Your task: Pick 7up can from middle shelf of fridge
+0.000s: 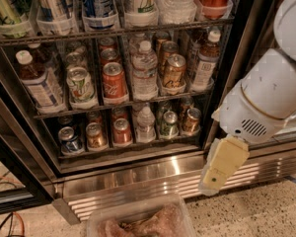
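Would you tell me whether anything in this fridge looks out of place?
Nothing stands out: the 7up can and its neighbours stand upright on the middle shelf; the gripper hangs low, right of them.

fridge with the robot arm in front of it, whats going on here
A one-armed robot faces a stocked drinks fridge. Its hand hangs low on the right, in front of the fridge's frame and base grille, apart from the racks, with nothing visible in it. The 7up can it is after stands upright at the front of the middle shelf, just left of a red Coca-Cola can, and has not yet been touched.
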### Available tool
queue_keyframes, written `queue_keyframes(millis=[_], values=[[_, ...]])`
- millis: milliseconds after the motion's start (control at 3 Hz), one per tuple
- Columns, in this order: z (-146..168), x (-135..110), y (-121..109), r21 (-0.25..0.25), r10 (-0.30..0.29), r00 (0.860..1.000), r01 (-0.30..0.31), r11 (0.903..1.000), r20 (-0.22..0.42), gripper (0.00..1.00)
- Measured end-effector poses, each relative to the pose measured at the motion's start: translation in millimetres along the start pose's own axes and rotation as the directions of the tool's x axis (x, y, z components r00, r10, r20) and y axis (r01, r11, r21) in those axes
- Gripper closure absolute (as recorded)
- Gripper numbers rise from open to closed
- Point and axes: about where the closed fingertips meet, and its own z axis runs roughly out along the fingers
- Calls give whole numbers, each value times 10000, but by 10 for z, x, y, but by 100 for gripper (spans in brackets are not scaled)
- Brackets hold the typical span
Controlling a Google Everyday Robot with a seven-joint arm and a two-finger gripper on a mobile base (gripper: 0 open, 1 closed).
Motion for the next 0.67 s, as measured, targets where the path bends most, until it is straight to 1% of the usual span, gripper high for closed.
queue_keyframes(millis=[333,667], values=[[0,0,0,0,1,10000,-1,10000,0,0],[218,-50,27,104,627,9973,-631,9980,391,0]])
